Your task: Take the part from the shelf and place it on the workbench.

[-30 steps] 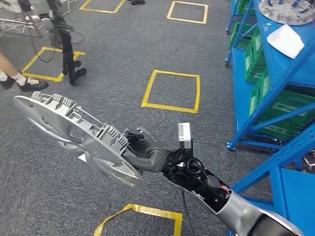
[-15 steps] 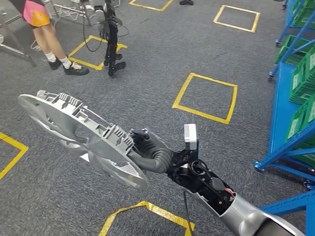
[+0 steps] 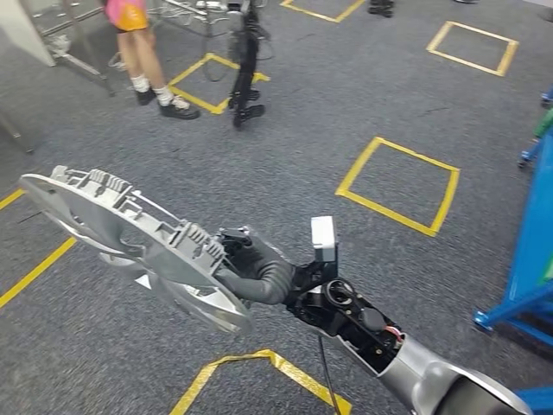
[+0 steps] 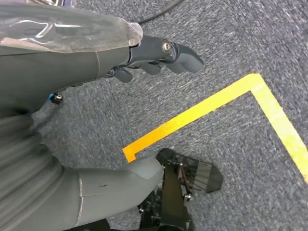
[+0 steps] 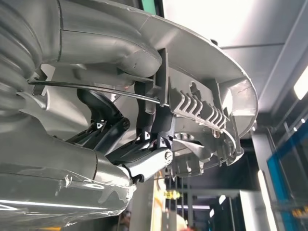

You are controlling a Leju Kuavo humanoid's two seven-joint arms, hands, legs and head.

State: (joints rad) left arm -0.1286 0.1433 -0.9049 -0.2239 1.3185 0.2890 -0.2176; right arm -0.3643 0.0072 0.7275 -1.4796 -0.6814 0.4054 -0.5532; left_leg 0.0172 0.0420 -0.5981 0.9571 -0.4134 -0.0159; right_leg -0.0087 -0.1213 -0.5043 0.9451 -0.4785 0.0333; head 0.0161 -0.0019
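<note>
Part (image 3: 130,238) held steeply tilted at its near rim, above the floor (image 3: 313,138), likely for carrying | right hand (image 3: 251,264) fingers (image 5: 145,166) clamped on rim ribs | left hand (image 4: 109,57) hangs empty, fingers loosely apart | blue shelf (image 3: 528,259) alongside

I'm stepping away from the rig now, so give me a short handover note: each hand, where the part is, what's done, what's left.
Right hand: grips the grey part by its rim, carried over the carpet floor.
Left hand: holds nothing, hanging above the floor by a yellow tape line.
Done: part is off the blue shelf, which stands to the right.
Left: reach the workbench and set the part down.
Note: a person stands ahead on the left.
</note>
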